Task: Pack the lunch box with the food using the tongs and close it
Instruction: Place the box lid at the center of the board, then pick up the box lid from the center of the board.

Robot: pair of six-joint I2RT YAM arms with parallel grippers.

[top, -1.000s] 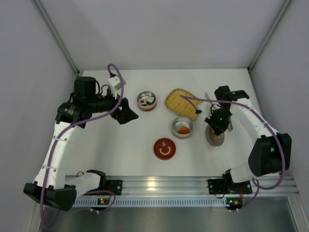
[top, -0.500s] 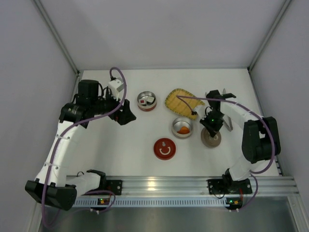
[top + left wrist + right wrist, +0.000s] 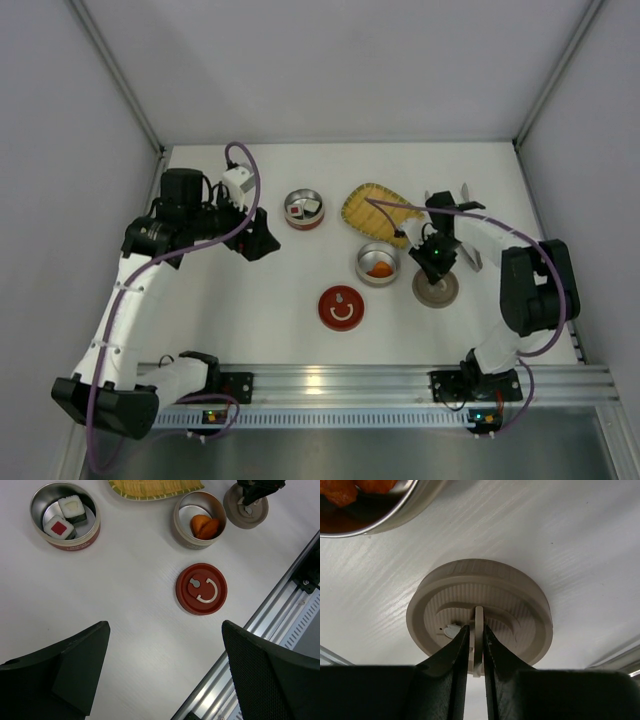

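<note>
Two round tins make up the lunch box. The red-banded tin (image 3: 303,209) (image 3: 64,515) holds two white food blocks. The silver tin (image 3: 378,264) (image 3: 199,519) holds orange-red chunks (image 3: 205,526). A beige lid (image 3: 437,288) (image 3: 480,615) lies flat on the table right of the silver tin. My right gripper (image 3: 436,268) (image 3: 476,627) is shut on its upright ring handle. A red lid (image 3: 341,307) (image 3: 201,588) lies flat in front. My left gripper (image 3: 262,238) (image 3: 165,630) hovers wide open, holding nothing. The silvery tongs (image 3: 471,257) lie partly hidden beside my right arm.
A yellow woven tray (image 3: 375,212) (image 3: 155,487) sits behind the silver tin. The aluminium rail (image 3: 330,380) (image 3: 280,595) runs along the table's near edge. Grey walls close in the left, right and back sides.
My right gripper has carried the beige lid a little to the left, closer to the silver tin, and the lid now rests on the table. The left arm has barely shifted.
</note>
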